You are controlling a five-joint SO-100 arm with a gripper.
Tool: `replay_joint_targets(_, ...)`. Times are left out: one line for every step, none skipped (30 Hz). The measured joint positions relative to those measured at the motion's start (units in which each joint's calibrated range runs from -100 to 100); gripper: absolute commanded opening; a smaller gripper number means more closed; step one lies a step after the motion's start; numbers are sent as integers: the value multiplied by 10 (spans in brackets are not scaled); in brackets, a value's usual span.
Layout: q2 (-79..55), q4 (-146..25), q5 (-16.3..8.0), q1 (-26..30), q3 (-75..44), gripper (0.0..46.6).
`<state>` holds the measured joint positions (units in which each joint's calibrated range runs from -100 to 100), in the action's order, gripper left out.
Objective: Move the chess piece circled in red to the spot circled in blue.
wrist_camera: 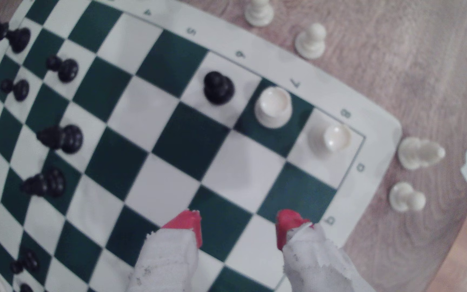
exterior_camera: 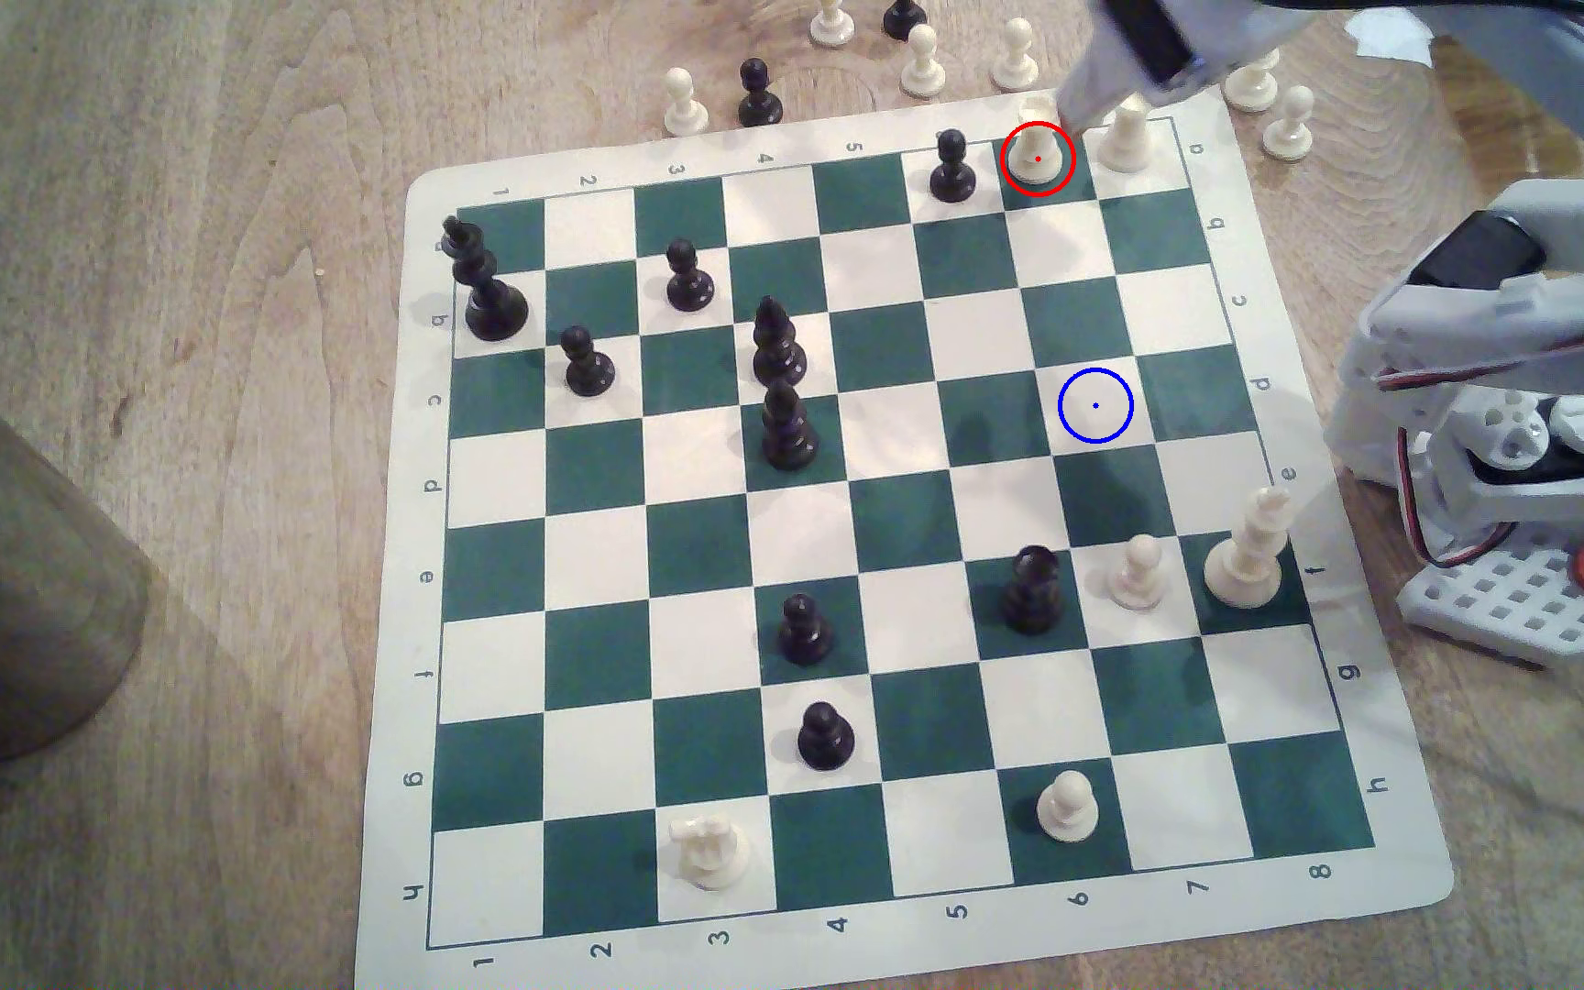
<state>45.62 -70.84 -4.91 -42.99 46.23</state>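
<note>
Hovering over the far corner of the chess mat (exterior_camera: 426, 571), the hand (wrist_camera: 239, 228) has its two red-tipped fingers (wrist_camera: 187, 221) spread apart with nothing between them (white wrapping covers the fingers behind the red tips). In the wrist view the tips sit over the squares a couple of rows short of the rook, not touching any piece.

The cream rook (exterior_camera: 1036, 152) circled in red stands upright on a green square in the back row, column 7, in the exterior view. Just beside it on the exterior view's right is another cream piece (exterior_camera: 1124, 143) on the corner square, partly hidden by the arm (exterior_camera: 1141, 48). On its other side a black pawn (exterior_camera: 951, 169) stands one square over. From the wrist camera the rook (wrist_camera: 273, 111) is seen from above, hollow top showing, with its neighbour (wrist_camera: 329, 139) next to it.

The blue-ringed square (exterior_camera: 1095, 405) is a cream one in the same column, three rows nearer the camera in the exterior view, and nothing is on it.

Elsewhere: a tall cream king (exterior_camera: 1250, 552) near the exterior view's right edge of the mat, a cream pawn (exterior_camera: 1137, 573) next to it, a black rook (exterior_camera: 1032, 590) beside that. A handful of captured pawns (exterior_camera: 922, 62) stand off the mat on the wooden bench (exterior_camera: 198, 286).
</note>
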Motion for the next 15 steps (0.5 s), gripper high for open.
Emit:
replay_joint_targets(-13,3,0,-4,0,145)
replay_joint_targets(-32,8,0,-5,-5,145)
replay_joint_targets(-65,22,0,-12,-19,145)
replay_joint_targets(-77,28,0,-14,-20,145)
replay_joint_targets(-88,34,0,-17,-21,145)
replay_joint_targets(-103,43,0,-20,-28,145)
replay_joint_targets(-116,49,0,-23,-33,146)
replay_joint_targets(-140,62,0,-27,-42,146)
replay_joint_targets(-147,66,0,-28,-44,146)
replay_joint_targets(-157,74,0,-29,-47,146)
replay_joint_targets(-169,83,0,-30,-52,146)
replay_joint_targets(-193,95,0,-31,-58,146)
replay_joint_targets(-200,99,0,-31,-60,146)
replay_joint_targets(-209,104,0,-31,-62,146)
replay_joint_targets(-221,111,0,-31,-66,146)
